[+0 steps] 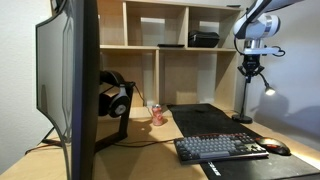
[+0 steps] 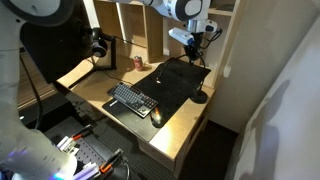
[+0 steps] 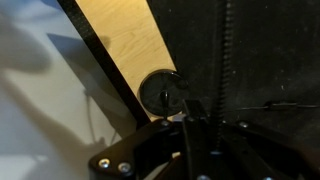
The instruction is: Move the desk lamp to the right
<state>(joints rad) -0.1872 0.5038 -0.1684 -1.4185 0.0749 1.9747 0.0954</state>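
The gripper (image 1: 252,68) looked shut beside the upper stem of the desk lamp (image 1: 243,117), though dimness left doubt, its base near the counter's (image 2: 185,125) back corner, so carrying was not in hand, next needing the gripper opened.

The surface (image 3: 118,30) is pale, smooth wood; at three o'clock, the desk mat (image 3: 275,50) looks matt black. The desk lamp (image 3: 163,93) has a faintly glossy base and a ribbed stem (image 3: 225,45).
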